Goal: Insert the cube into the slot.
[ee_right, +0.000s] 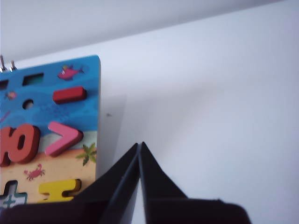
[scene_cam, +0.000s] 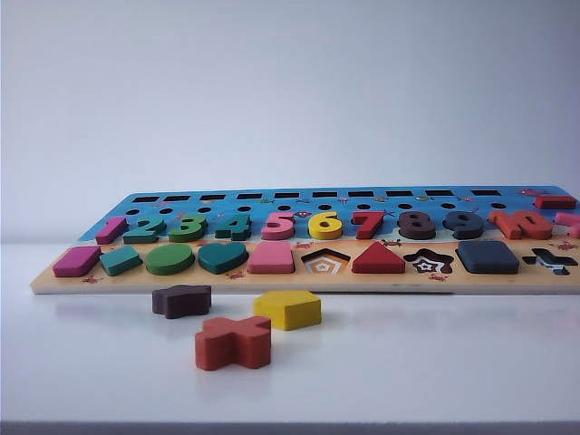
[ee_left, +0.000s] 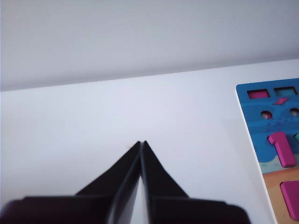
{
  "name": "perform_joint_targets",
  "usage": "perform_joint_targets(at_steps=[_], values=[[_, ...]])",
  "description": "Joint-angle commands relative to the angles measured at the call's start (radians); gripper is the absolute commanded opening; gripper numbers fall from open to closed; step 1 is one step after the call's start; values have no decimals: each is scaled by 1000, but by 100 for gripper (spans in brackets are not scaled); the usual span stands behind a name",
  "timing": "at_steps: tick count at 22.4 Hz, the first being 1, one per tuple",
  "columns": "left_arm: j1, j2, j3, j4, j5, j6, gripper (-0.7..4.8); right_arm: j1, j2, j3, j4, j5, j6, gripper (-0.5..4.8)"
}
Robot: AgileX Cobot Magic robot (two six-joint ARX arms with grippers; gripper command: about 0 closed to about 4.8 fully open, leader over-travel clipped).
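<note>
The dark navy cube (scene_cam: 488, 256) lies flat in the front row of the tan puzzle board (scene_cam: 299, 282), between the star-shaped recess (scene_cam: 429, 263) and the cross-shaped recess (scene_cam: 549, 262). It covers the slot, so the slot's floor is hidden. Neither gripper shows in the exterior view. My left gripper (ee_left: 142, 142) is shut and empty over bare white table, off the board's end with the pink 1 (ee_left: 281, 148). My right gripper (ee_right: 140, 143) is also shut and empty, just off the board's other end (ee_right: 96, 116), beside the pink arrow piece (ee_right: 63, 136).
Three loose pieces lie on the white table in front of the board: a dark brown star piece (scene_cam: 181, 300), a yellow pentagon (scene_cam: 287, 309) and an orange-red cross (scene_cam: 234, 343). The pentagon recess (scene_cam: 325, 263) stands open. Number pieces fill the board's middle row.
</note>
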Motion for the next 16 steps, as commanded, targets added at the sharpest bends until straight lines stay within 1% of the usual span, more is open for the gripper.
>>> perform_joint_targets(at_steps=[1,5,16], values=[[-1,-39,-39,24,-2,5,9,1,-3,-8,12,1,2,-5],[-1,-39,-73,25,-2,8,9,1,-3,-8,14,0,2,-5],[-2,-39,-73,13,-2,5,10,1,-3,-8,17,2,2,-4]])
